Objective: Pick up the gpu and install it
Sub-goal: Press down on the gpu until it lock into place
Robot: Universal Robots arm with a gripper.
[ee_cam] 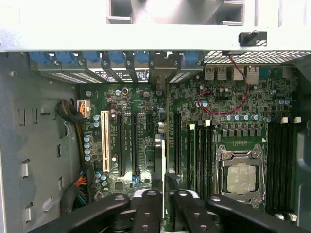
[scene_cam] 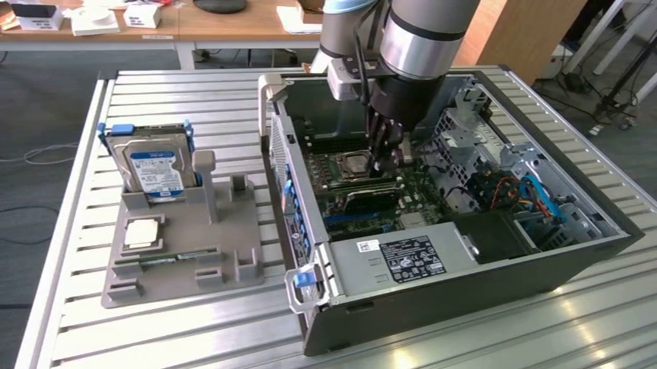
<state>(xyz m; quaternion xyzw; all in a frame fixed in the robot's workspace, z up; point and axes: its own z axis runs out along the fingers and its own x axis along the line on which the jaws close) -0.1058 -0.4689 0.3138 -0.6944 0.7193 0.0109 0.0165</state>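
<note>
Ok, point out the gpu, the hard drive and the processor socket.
gpu [ee_cam: 159, 145]: wrist view, its silvery edge.
hard drive [scene_cam: 156, 167]: exterior view, its blue label.
processor socket [ee_cam: 241, 175]: wrist view, the chip's centre.

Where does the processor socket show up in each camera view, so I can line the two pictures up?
Exterior view: the processor socket sits on the motherboard inside the open case, just to the exterior view's left of the pincer.
Wrist view: the processor socket lies between two banks of black memory slots.
Shared landmark: the pincer, close beside the socket in both.
</note>
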